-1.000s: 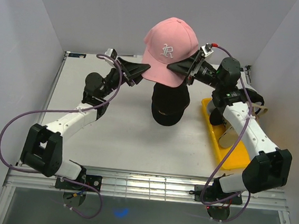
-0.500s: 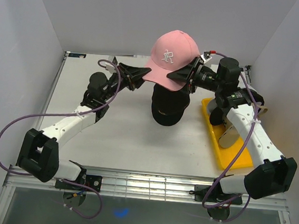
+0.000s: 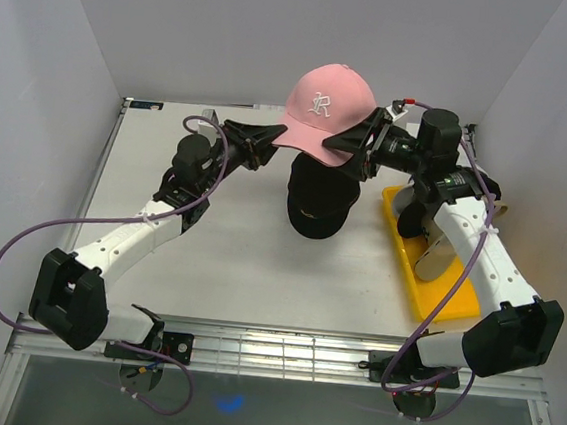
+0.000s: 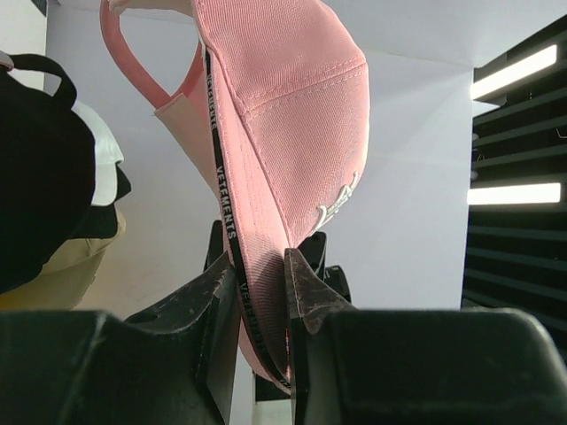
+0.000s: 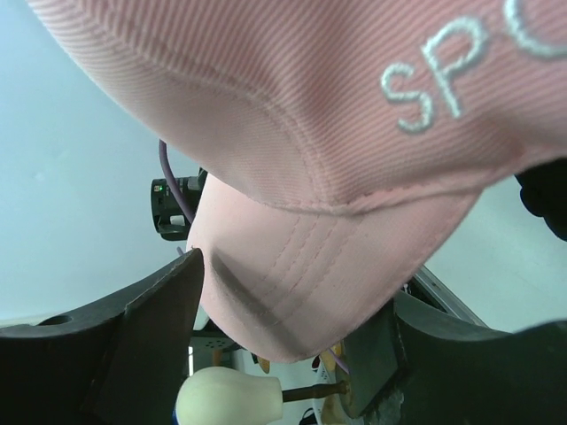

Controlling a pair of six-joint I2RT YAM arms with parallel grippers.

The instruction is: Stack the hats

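A pink cap [image 3: 325, 98] with a white logo hangs in the air above the black cap [image 3: 320, 201] that sits mid-table. My left gripper [image 3: 270, 139] is shut on the pink cap's left brim edge; in the left wrist view the fingers [image 4: 306, 283] pinch the rim with its black taped band [image 4: 221, 177]. My right gripper [image 3: 358, 144] is part open around the pink brim from the right; in the right wrist view the brim [image 5: 301, 274] spans between both fingers [image 5: 168, 301]. More caps, a black one [image 4: 40, 168], a white one [image 4: 104, 159] and a tan one [image 4: 71, 266], show at the left of the left wrist view.
A yellow tray [image 3: 446, 299] lies at the right under my right arm, with a tan cap [image 3: 440, 253] on it. A pale knob on a thin rod [image 5: 229, 398] shows below the brim. Grey walls close the back and sides.
The pink cap has moved down and slightly right, and sits a little smaller and flatter. Both arms followed it, only the left still holding it.
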